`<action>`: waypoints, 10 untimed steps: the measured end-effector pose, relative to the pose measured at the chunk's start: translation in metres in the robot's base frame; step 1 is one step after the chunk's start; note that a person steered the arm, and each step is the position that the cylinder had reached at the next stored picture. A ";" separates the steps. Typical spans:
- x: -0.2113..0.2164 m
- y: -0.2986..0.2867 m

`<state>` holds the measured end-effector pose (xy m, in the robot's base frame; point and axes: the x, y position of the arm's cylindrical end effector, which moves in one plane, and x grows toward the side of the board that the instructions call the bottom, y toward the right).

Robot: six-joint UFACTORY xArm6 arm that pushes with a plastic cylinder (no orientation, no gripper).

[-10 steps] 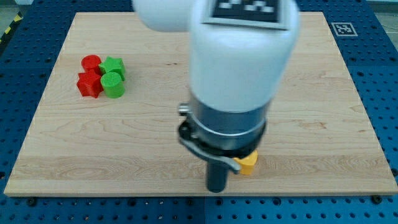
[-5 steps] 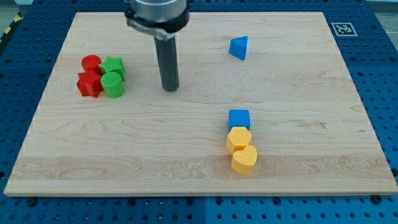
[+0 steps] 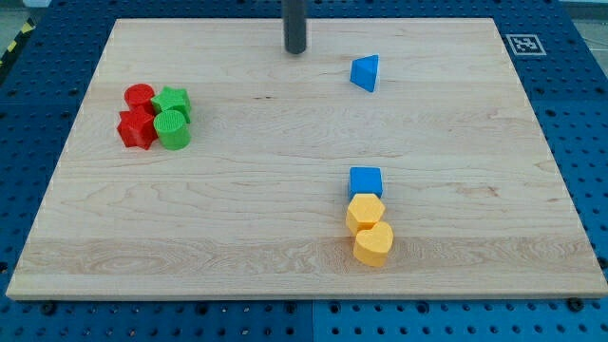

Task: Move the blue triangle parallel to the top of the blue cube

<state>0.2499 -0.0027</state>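
Observation:
The blue triangle (image 3: 365, 73) lies near the view's top, right of centre. The blue cube (image 3: 366, 180) sits well below it, almost straight down the board, touching the yellow blocks under it. My tip (image 3: 295, 50) is near the board's top edge, to the left of the blue triangle and a little above it, with a clear gap between them. Only the lower part of the dark rod shows.
A yellow hexagon block (image 3: 365, 213) and a second yellow block (image 3: 373, 244) sit in a column just below the blue cube. Two red blocks (image 3: 137, 119) and two green blocks (image 3: 172, 118) cluster at the view's left. The wooden board (image 3: 532, 190) sits on a blue pegboard.
The rod has moved from the board's lower middle up toward the top edge, ending left of the blue triangle. The arm body has left the view. No block has moved.

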 end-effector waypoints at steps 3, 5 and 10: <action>-0.005 0.044; 0.044 0.079; 0.082 0.117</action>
<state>0.3318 0.1145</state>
